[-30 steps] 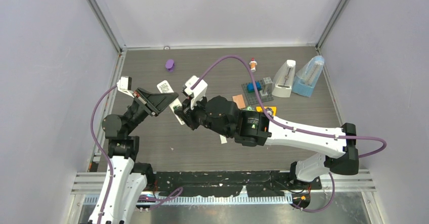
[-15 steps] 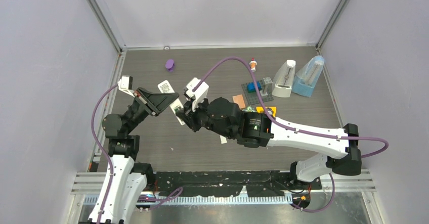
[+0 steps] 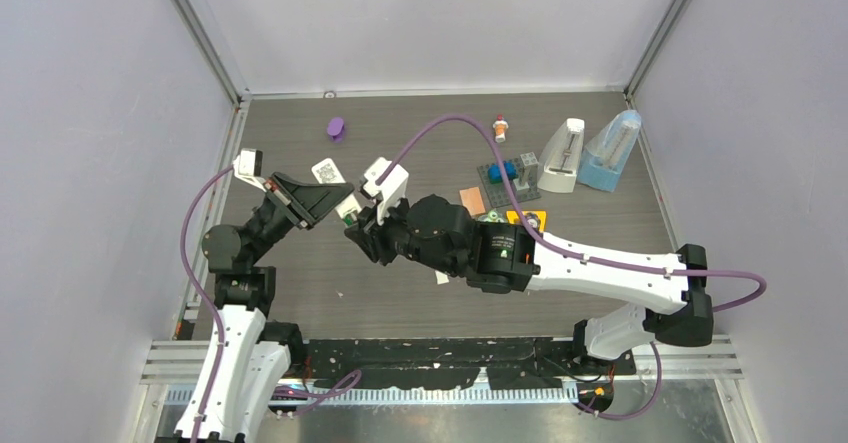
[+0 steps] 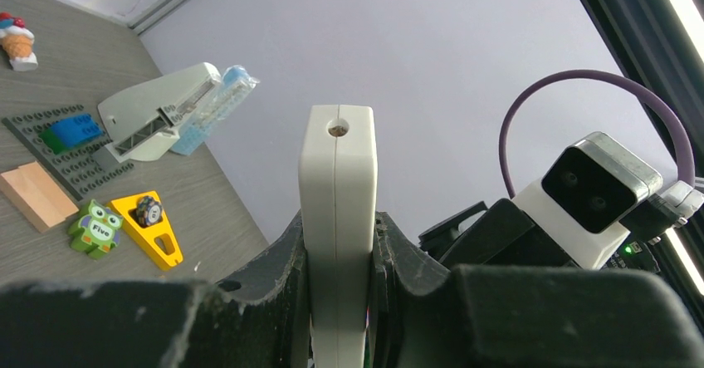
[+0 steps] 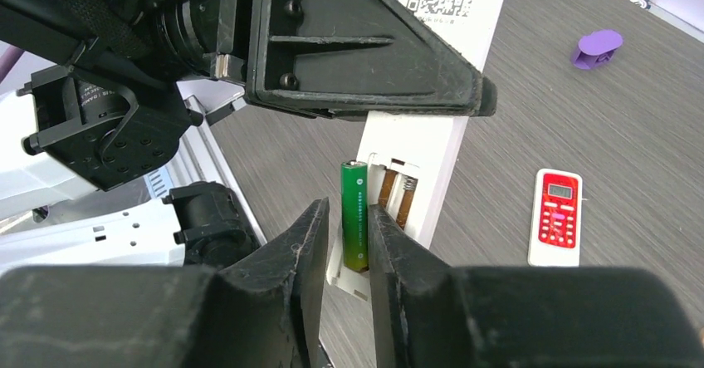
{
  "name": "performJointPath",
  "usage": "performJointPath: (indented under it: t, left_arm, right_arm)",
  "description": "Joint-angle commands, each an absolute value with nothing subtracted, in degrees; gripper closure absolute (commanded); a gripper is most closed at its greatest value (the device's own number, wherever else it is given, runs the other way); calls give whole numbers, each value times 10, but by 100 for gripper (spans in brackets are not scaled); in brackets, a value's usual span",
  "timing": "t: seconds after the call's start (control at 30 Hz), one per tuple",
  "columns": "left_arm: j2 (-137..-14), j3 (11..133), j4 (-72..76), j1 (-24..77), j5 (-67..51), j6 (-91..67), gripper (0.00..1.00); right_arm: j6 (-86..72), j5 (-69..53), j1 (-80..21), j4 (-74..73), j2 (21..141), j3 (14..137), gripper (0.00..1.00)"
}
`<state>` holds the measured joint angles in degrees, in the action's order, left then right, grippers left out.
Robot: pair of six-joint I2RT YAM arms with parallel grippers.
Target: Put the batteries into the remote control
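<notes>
My left gripper [image 3: 322, 201] is shut on a white remote control [image 3: 347, 206] and holds it up off the table. In the left wrist view the remote [image 4: 338, 177] stands edge-on between the jaws of the left gripper [image 4: 339, 227]. My right gripper [image 5: 347, 208] is opening around a green battery [image 5: 354, 210]. The battery sits lengthwise in the remote's [image 5: 415, 148] open battery bay [image 5: 397, 192], in the left slot. The bay's springs show bare beside it. The right gripper [image 3: 358, 225] meets the remote from the right. The other batteries are out of view.
A small red-faced remote [image 5: 559, 216] and a purple piece [image 3: 336, 127] lie on the table. At the back right are two white and blue wedge-shaped stands [image 3: 585, 153], a grey brick plate [image 3: 508, 173], a wood block [image 3: 472, 199], a yellow wedge [image 4: 154, 227] and an ice-cream toy [image 3: 499, 126].
My right gripper has opened around the green battery. The left gripper has held the remote nearly still.
</notes>
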<state>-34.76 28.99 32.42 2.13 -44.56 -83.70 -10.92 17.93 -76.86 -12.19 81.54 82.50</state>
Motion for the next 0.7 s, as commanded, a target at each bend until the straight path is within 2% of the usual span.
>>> performJointPath:
  t: [0.0,0.37,0.67]
  left_arm:
    - [-343,303,371,21,-436,-854,100]
    - [-349,292,349,21,-424,-851,100]
    - [-347,290,335,20,-422,-843,100]
  right_arm:
    - [-115,210,-768,-151,823,850,69]
    - [-135,248,-768,-171,819,879,60]
    - [-144,238,-764,-165,812,885,60]
